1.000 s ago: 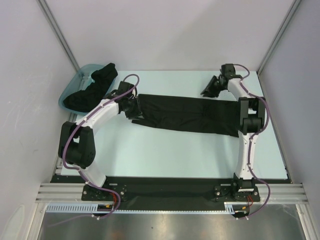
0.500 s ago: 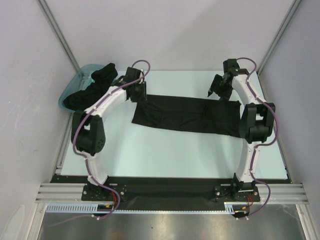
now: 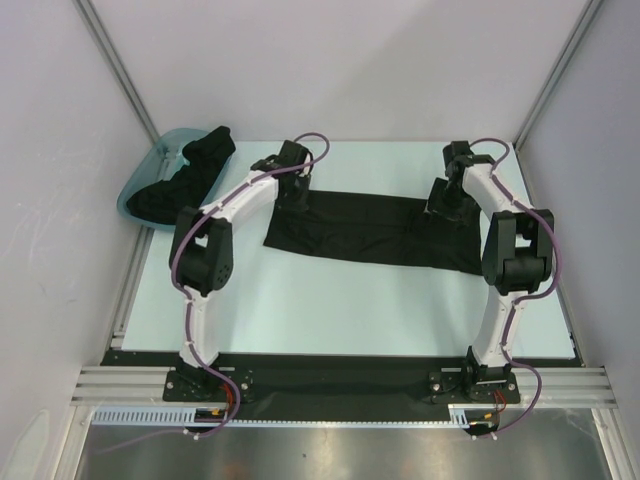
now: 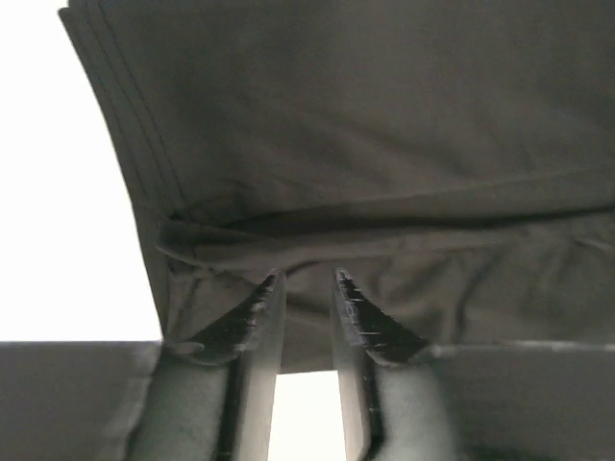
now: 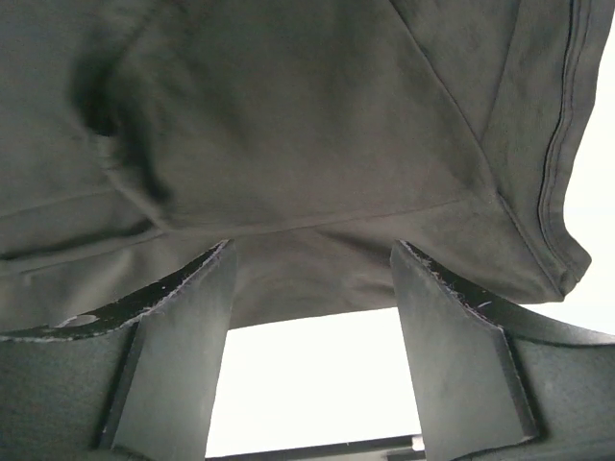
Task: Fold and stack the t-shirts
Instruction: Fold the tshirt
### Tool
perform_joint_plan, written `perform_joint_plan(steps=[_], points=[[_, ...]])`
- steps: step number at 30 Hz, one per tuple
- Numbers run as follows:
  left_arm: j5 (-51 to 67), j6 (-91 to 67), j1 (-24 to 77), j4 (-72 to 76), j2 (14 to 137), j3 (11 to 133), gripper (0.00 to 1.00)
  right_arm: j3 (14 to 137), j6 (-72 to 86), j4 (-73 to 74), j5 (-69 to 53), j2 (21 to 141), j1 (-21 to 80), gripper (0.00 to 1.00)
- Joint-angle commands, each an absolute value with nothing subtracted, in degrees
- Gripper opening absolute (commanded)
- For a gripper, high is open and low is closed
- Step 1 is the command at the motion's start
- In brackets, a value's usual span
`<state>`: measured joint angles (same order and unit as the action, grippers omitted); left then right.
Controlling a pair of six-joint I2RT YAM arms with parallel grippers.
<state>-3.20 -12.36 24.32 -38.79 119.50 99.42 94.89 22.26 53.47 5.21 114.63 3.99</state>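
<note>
Your pale green table (image 3: 330, 300) sat inside white walls (image 3: 330, 60), with two arms bolted at its near edge. On the left gripper (image 4: 306, 277), the two fingers (image 4: 255, 327) stood only a narrow gap apart, with bright table showing between them. Their tips hung above a raised ridge of black cloth, and the pads had not closed on it. On the right gripper (image 5: 312, 248), the two fingers (image 5: 178, 317) were spread wide over the cloth's edge and gripped nothing.

Both grippers hovered above the far part of the one spread t-shirt (image 3: 370, 230). This shirt lay flat as a long black band across the middle of the table. Your left gripper was at the band's far left corner and your right gripper near its far right end.

Farther out, one teal tub (image 3: 135, 190) sat tilted at the far left corner of the table. It held a heap of black shirts (image 3: 185, 175), and I could not count how many made up that heap. The heap lay well apart from the spread t-shirt, and neither gripper touched it.
</note>
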Motion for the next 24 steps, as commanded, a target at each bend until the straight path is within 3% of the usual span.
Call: perform_joint_plan(steps=[1, 3, 7, 14, 24], points=[[-7.01, -11.34, 24.17, -40.25, 121.55, 102.74, 0.29, 93.78, 22.15, 52.47, 6.50, 110.48, 3.78, 0.70], [-8.08, -11.16, 24.17, -39.03, 119.98, 100.22, 0.29, 93.08, 21.97, 52.12, 5.98, 109.95, 3.87, 0.70], [-7.74, -14.31, 22.24, -35.08, 110.51, 91.16, 0.43, 91.76, 21.71, 52.12, 4.93, 109.07, 3.96, 0.70], [-3.52, -16.78, 17.23, -31.82, 101.88, 73.86, 0.37, 88.16, 21.09, 50.98, 2.99, 107.58, 4.75, 0.70], [9.40, -15.29, 13.01, -23.73, 104.23, 70.93, 0.43, 85.08, 20.22, 50.01, 1.41, 106.70, 5.27, 0.70]])
